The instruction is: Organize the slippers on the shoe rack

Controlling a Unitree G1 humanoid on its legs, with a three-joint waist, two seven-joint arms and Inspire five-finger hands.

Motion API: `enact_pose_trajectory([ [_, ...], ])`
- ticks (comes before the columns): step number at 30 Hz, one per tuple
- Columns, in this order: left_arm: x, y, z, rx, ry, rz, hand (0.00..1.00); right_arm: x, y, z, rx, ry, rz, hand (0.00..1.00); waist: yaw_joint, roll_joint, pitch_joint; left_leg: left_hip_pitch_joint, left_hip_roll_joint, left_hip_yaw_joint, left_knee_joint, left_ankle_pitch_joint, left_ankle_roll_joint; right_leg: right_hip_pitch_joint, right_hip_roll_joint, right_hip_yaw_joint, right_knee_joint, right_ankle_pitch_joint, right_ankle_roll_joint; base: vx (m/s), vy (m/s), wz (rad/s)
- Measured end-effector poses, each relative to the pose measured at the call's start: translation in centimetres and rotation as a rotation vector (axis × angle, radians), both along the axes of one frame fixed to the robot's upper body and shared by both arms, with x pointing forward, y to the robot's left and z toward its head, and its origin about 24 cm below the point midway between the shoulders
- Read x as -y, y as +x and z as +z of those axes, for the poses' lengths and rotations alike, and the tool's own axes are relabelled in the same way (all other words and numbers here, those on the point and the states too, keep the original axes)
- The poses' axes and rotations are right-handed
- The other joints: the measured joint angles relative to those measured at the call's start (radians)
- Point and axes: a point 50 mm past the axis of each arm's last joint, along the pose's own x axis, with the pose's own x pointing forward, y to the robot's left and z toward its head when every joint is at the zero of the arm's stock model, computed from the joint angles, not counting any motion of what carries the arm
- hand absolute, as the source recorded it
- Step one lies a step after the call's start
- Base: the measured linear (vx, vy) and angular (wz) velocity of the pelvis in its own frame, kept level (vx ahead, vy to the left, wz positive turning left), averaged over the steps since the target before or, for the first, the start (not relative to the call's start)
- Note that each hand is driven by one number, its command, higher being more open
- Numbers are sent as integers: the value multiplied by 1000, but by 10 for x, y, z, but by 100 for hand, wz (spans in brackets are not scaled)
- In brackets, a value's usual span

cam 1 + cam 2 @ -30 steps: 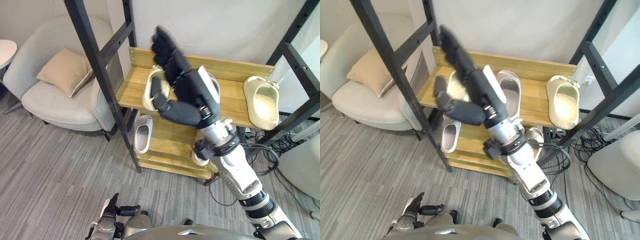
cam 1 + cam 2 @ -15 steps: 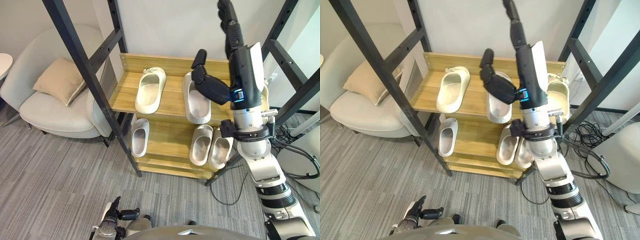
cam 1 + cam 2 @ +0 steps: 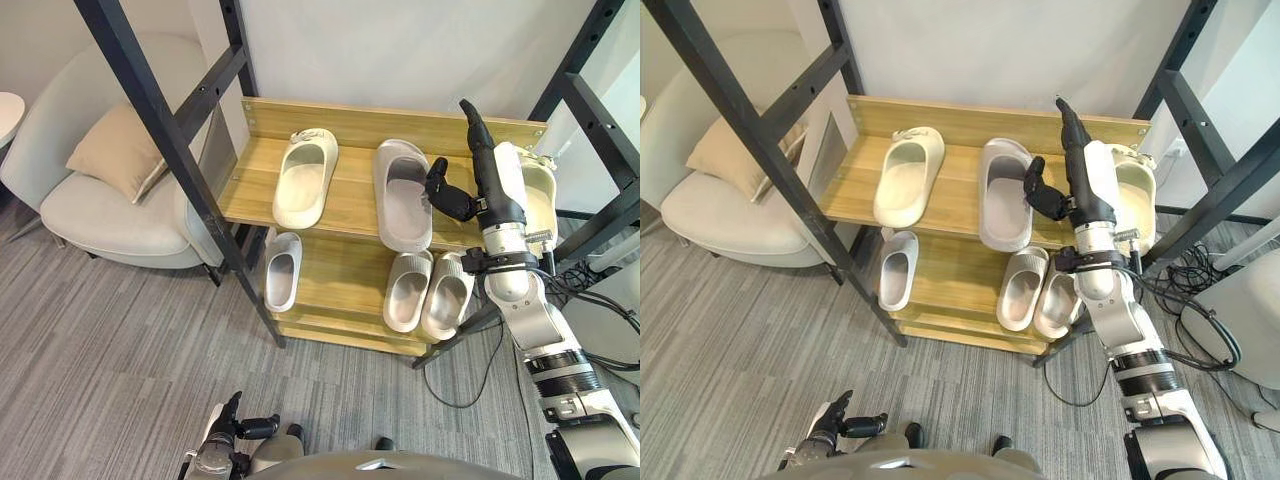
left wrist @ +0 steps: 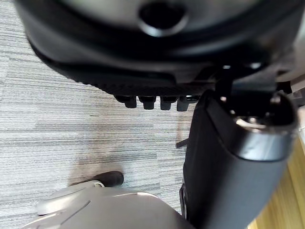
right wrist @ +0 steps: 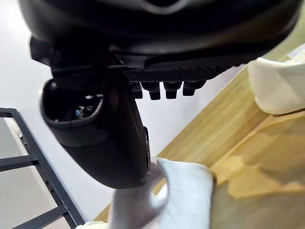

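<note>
Right hand (image 3: 487, 185): raised over the top shelf of the shoe rack (image 3: 352, 112), fingers straight and pointing toward the back rail, thumb (image 3: 441, 191) spread to the side. It holds nothing. The thumb sits just beside the edge of the grey slipper (image 3: 403, 197); whether it touches cannot be judged from these angles.

Left hand (image 3: 228, 437): low, near the floor, well apart from the rack. Its fingers appear relaxed and empty, though it shows small.

Slipper count: six, all on the rack.
- Top shelf, three: one cream slipper (image 3: 305, 180) at the left, the grey slipper in the middle, and a second cream slipper (image 3: 541, 195) at the right end, partly hidden behind the right hand.
- Lower shelf, three: one small white slipper (image 3: 283, 271) at the left, and two pale slippers, (image 3: 408, 291) and (image 3: 447, 295), side by side and touching at the right.

One armchair (image 3: 110, 210) stands left of the rack, bearing one tan cushion (image 3: 112, 148).
</note>
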Motion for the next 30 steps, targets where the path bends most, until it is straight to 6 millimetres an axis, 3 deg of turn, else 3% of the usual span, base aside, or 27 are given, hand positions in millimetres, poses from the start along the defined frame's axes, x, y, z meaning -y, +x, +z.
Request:
enact_pose_trajectory([
  [5, -2, 0, 1, 14, 1, 6, 100, 4, 2, -5, -26, -6, -14, 100, -1, -8, 5, -4, -2, -8, 0, 2, 2, -2, -1, -4, 0, 1, 2, -3, 2, 2],
  [14, -5, 0, 3, 27, 9, 5, 100, -1, 12, 8, -17, -69, 31, 100, -4, -25, 18, -4, -4, -20, -30, 26, 3, -14, 0, -7, 0, 4, 6, 0, 0, 0],
  [30, -11, 4, 5, 43, 21, 8, 100, -3, 13, 12, 3, -71, 40, 100, -5, -50, 36, -2, -7, -44, -49, 40, 2, -15, 1, -20, -3, 5, 6, -1, -2, 2],
])
